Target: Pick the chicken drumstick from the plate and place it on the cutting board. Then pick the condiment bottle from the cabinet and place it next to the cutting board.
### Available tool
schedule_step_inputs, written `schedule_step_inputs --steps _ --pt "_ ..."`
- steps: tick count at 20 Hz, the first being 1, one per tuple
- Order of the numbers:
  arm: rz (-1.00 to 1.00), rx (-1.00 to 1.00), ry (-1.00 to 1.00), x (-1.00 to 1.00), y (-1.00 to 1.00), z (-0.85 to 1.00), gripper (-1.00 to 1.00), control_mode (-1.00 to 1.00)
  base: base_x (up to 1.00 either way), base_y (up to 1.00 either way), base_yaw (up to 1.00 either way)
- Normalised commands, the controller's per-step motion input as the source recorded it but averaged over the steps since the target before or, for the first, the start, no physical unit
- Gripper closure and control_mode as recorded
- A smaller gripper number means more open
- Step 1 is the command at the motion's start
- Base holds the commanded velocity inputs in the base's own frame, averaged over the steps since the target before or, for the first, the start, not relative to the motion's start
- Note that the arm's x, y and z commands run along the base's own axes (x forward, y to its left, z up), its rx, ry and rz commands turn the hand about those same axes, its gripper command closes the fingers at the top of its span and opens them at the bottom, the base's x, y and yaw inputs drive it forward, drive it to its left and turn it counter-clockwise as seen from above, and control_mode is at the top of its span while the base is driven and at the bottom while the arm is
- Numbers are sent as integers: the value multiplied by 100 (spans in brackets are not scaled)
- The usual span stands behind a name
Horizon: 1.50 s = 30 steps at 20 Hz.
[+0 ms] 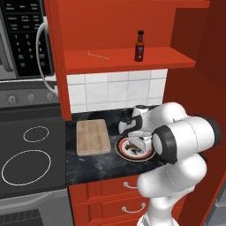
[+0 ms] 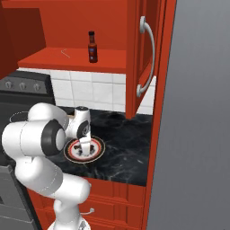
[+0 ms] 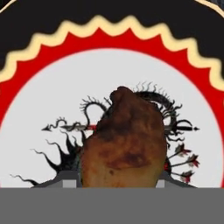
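Hand view looks straight down at the golden-brown chicken drumstick (image 3: 124, 144) lying on the round plate (image 3: 43, 113) with its red rim, white centre and dark pattern. We see our gripper (image 3: 118, 183) with a tip on each side of the meat's fat end; whether they already clamp it we cannot tell. Its long axis points away from us. The light tan wooden cutting board (image 1: 92, 137) lies just left of the plate.
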Motion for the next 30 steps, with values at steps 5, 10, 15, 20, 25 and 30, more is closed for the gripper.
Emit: schedule_step_inputs --steps 5,10,15,20,25,30 --pt "0 0 0 0 0 -2 100 -100 0 0 0" --pt "0 0 0 0 0 0 100 -100 0 0 0" --pt "0 0 0 0 0 13 100 -100 0 0 0" --pt "0 0 0 0 0 34 100 -100 0 0 0" --pt "0 0 0 0 0 34 100 -100 0 0 0" --pt "0 0 0 0 0 25 100 -100 0 0 0"
